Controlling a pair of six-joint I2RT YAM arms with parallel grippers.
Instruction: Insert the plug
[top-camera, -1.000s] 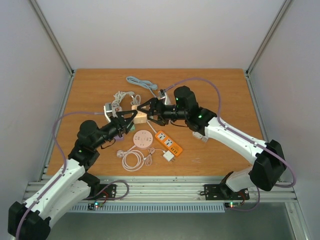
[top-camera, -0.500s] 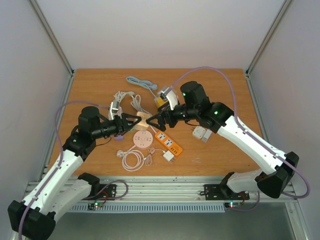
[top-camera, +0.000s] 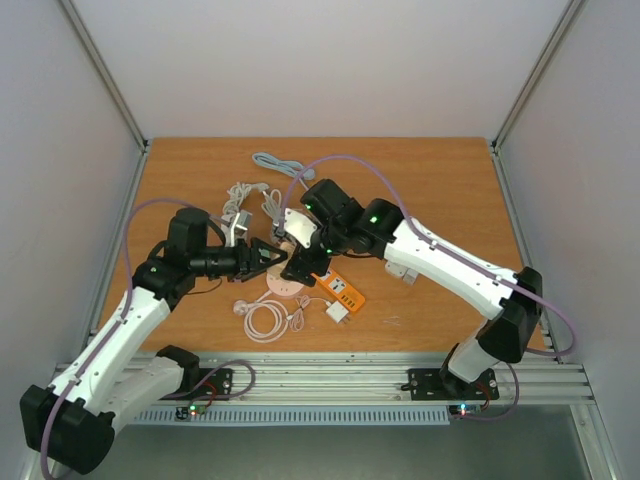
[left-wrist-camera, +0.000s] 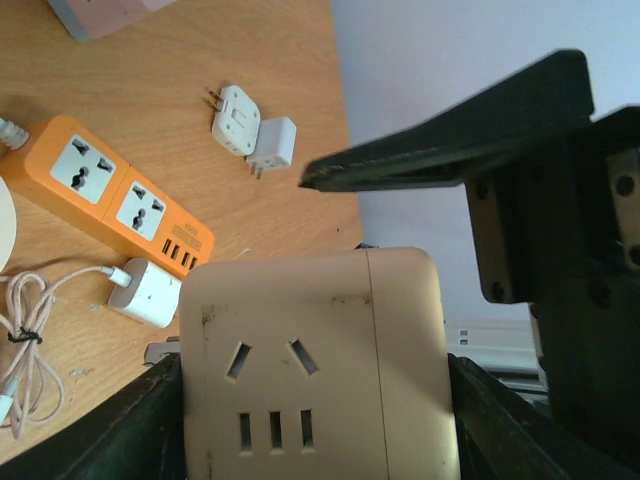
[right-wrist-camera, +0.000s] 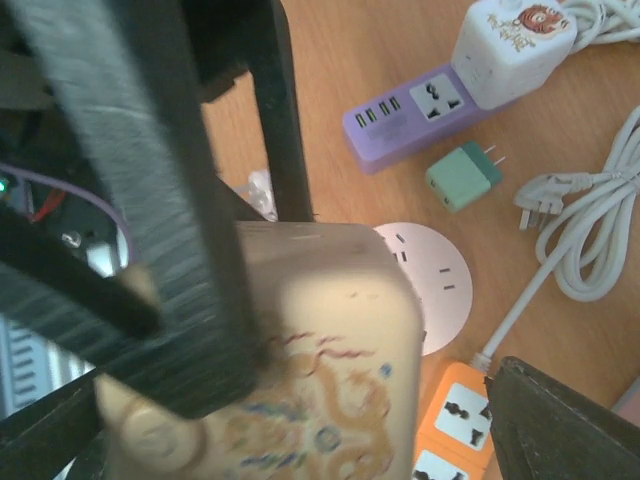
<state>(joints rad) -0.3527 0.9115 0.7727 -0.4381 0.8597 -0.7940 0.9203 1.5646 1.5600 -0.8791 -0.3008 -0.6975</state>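
Observation:
A beige cube socket with slot holes on its face sits between my left gripper's dark fingers, held above the table. In the right wrist view the same cube shows a dragon print. My right gripper is open, its fingers spread wide on either side of the cube, with a gap on the right. In the top view the left gripper and right gripper meet tip to tip above the round socket. The cube is hidden there. No plug is in either gripper.
An orange power strip lies right of the round socket, with a white charger and a coiled cable in front. A purple strip, a green adapter, white cables and two white adapters lie around.
Both grippers have come nearer to the front and lower, from the pink box to above the round socket. The right arm stayed close to the left gripper.

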